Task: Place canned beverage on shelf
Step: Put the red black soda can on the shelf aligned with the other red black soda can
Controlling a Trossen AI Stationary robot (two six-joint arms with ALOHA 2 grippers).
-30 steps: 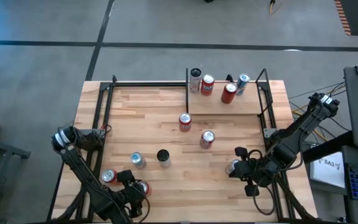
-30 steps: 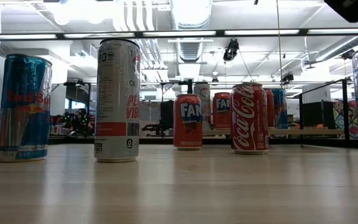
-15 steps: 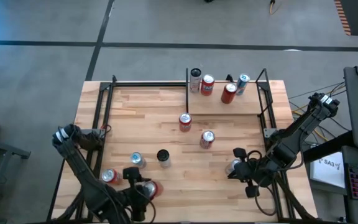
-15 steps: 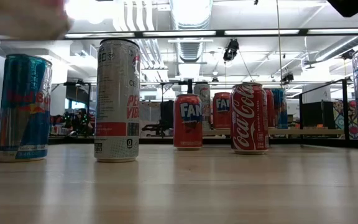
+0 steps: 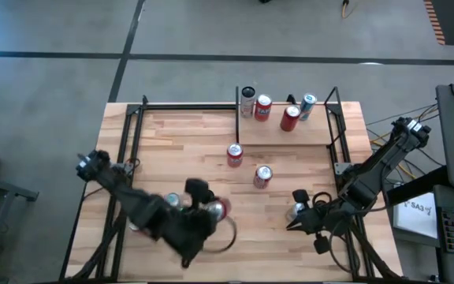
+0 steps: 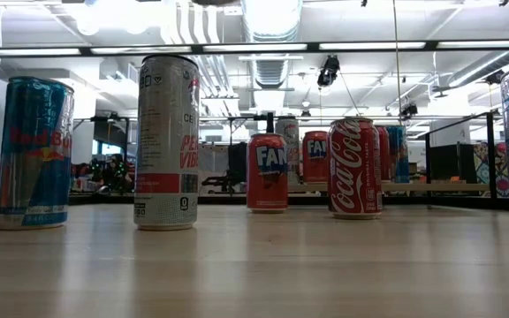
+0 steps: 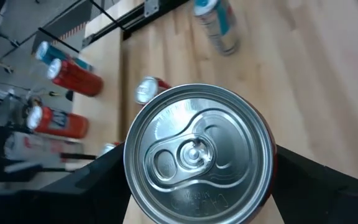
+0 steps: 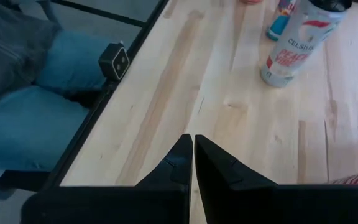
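Note:
My left gripper (image 5: 210, 207) holds a red can (image 5: 221, 209) in the air above the table's near middle. In the left wrist view the can's silver top (image 7: 197, 155) faces the camera. The shelf (image 5: 321, 130), a light board with black rods, stands at the far right and bears several upright cans (image 5: 262, 108). My right gripper (image 5: 292, 221) hovers shut at the near right, next to a silver-topped can (image 5: 295, 211). In the right wrist view its fingers (image 8: 192, 149) touch nothing. My left gripper pinches the red can's round side wall (image 7: 271, 163) between its two fingers (image 7: 316, 183), one on each side. The fingers slant down from the table's left. The can is tilted and lifted clear of the table, its top toward the wrist.
On the tabletop stand a red can (image 5: 234, 155), another can (image 5: 262, 176), a blue one (image 5: 172, 203) beside my left arm and one near the left edge (image 5: 138, 225). Black frame rods (image 5: 132, 134) run along the table's sides. Blue cloth (image 8: 30, 93) shows beyond the edge.
My left gripper has risen from the near-left edge and swung toward the table's middle and far side, rolling its wrist. The red can has gone with it, lifted clear of the table and out of the low view.

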